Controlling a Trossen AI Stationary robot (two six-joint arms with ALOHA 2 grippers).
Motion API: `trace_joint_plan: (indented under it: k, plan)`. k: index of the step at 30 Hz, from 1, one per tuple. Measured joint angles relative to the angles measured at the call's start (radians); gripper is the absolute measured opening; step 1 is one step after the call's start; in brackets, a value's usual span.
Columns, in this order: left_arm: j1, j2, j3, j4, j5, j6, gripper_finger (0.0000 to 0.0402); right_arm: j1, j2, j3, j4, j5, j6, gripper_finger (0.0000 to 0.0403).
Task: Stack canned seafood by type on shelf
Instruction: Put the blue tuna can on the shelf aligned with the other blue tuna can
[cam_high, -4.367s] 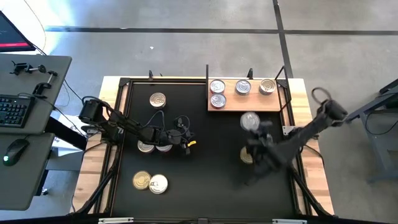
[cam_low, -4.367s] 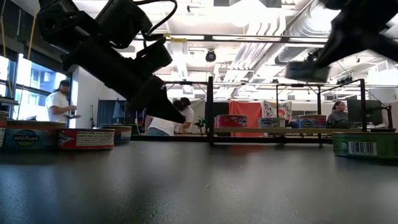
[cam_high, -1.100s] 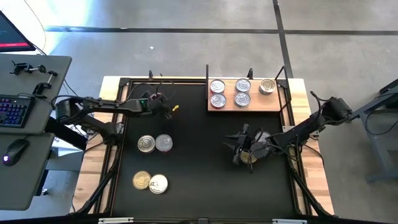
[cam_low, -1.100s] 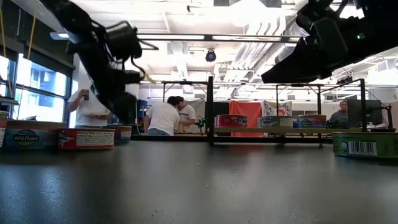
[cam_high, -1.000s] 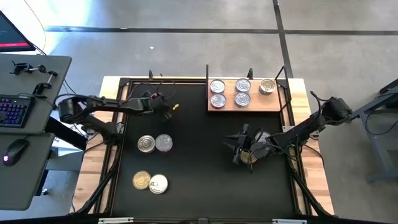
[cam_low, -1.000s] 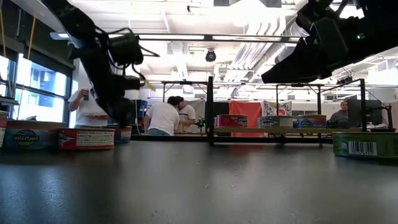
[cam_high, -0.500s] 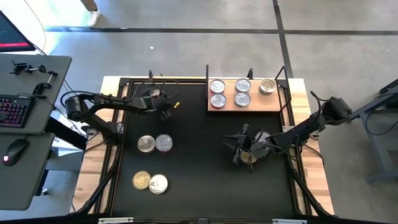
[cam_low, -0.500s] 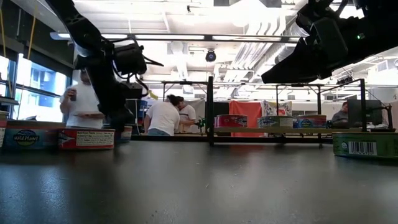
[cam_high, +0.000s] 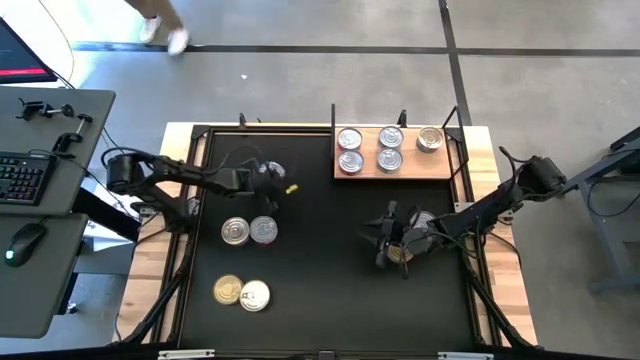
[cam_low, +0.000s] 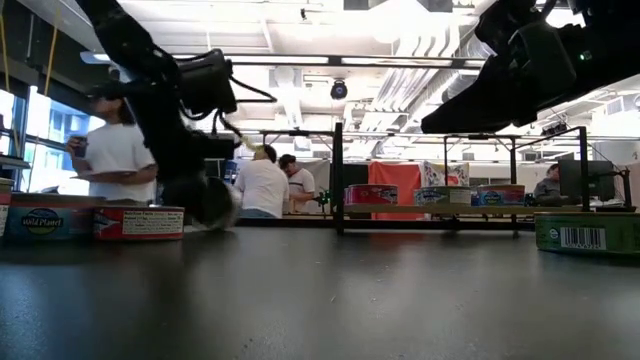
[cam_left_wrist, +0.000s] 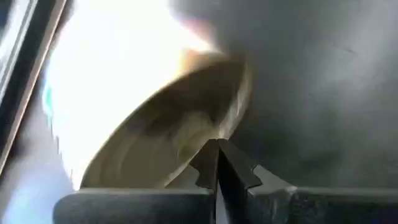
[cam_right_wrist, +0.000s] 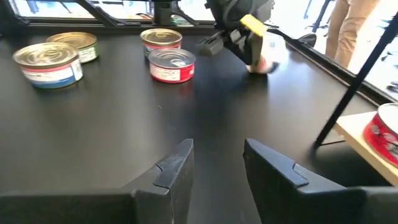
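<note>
Taking the shelf (cam_high: 395, 168) as our mark, we see five tins on it, laid in columns, presumably by type; four more wait on the black mat (cam_high: 320, 290) well out from its near-left corner; our right gripper (cam_high: 383, 240) hovers open and empty in front of it; our left gripper (cam_high: 268, 180), left of it, seems pinched on a blurred can (cam_left_wrist: 168, 137), fingers nearly meeting.

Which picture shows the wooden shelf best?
The high view: the whole shelf shows, with five cans on it. The low view shows it only edge-on, the right wrist view just a corner, the left wrist view nothing.
</note>
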Motion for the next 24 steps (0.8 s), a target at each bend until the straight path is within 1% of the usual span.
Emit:
trace_joint_plan:
  k: [3,8,12,14,16,18,21,24]
  plan:
    - [-0.078,0.003,-0.002,0.003,-0.001,-0.023,0.0001,0.000,0.000,0.000,0.001,-0.009,0.000,0.0132]
    - [-0.192,0.001,0.022,0.004,-0.032,-0.064,0.0001,0.000,0.000,0.000,0.001,-0.013,0.000,0.0132]
    - [-0.245,0.000,0.039,0.023,-0.103,-0.094,0.0001,0.000,0.000,0.000,0.001,-0.019,0.000,0.0132]
    - [-0.244,0.000,0.039,0.078,-0.107,-0.103,0.0007,0.000,0.000,0.000,0.001,-0.020,0.000,0.0132]
    - [-0.229,-0.007,0.040,0.132,-0.076,-0.083,0.0024,0.000,0.000,0.000,0.001,-0.020,0.000,0.0132]
    - [-0.205,-0.008,0.040,0.205,-0.029,-0.048,0.0050,0.000,0.000,0.000,0.000,-0.021,-0.001,0.0132]
    - [-0.154,-0.008,0.040,0.315,0.054,0.003,0.0104,0.000,0.000,0.000,-0.004,-0.033,0.000,0.0132]
    - [-0.100,-0.008,0.040,0.401,0.160,0.053,0.0165,0.000,0.000,0.000,-0.006,-0.040,0.000,0.0132]
